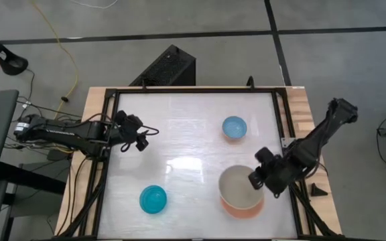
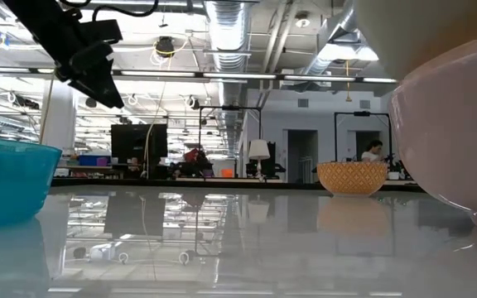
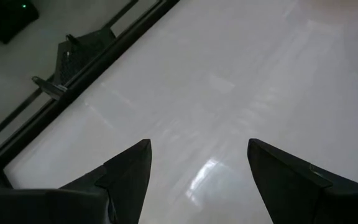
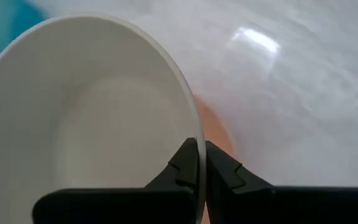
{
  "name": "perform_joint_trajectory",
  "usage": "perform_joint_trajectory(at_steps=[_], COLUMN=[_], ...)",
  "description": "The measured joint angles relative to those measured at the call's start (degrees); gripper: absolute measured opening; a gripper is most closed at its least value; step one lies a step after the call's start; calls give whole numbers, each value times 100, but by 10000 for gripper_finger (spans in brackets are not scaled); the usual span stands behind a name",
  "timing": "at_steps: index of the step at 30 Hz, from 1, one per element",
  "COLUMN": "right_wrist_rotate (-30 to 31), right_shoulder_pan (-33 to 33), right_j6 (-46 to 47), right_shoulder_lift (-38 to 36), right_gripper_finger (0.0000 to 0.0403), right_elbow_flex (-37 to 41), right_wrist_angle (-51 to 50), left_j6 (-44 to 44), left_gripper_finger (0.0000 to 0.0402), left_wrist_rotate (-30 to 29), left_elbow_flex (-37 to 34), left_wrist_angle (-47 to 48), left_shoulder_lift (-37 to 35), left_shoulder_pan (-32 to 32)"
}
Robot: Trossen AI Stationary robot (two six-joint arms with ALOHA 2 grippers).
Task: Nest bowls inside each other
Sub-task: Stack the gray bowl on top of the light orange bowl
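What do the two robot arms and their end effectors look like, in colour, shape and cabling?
Both arms are dark, nearly black, built of slim jointed segments. The left arm carries thin black cables along its length. The right arm looks bulkier near its wrist. The left end effector has two matte black, wedge-shaped fingers tapering to points. The right end effector has the same dark fingers. White markings are visible on the left arm.

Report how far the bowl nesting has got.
Not finished. In hand: the right hand, shut on the rim of the grey-beige bowl, holds it over the salmon-pink bowl; whether it is seated cannot be told. Left: the light blue bowl and turquoise bowl sit apart. The left hand waits open.
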State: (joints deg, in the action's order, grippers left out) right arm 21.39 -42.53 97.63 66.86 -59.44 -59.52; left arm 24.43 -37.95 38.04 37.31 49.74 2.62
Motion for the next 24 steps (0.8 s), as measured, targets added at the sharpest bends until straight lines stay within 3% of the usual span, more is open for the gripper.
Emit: perform_joint_trajectory(at_steps=[15, 24], right_wrist_rotate=[-51, -210], right_shoulder_pan=[-759, -998], right_j6=[1370, 1496], right_shoulder_lift=[814, 1369], right_gripper_finger=[35, 74], right_elbow_flex=[-2, -2], right_wrist_angle=[-64, -30], left_j6=[-195, -197], left_gripper_finger=[255, 255], left_wrist_rotate=[314, 315], left_elbow_flex=[0, 0], left_wrist_angle=[-156, -247], left_shoulder_lift=[0, 0], left_shoulder_pan=[-234, -234])
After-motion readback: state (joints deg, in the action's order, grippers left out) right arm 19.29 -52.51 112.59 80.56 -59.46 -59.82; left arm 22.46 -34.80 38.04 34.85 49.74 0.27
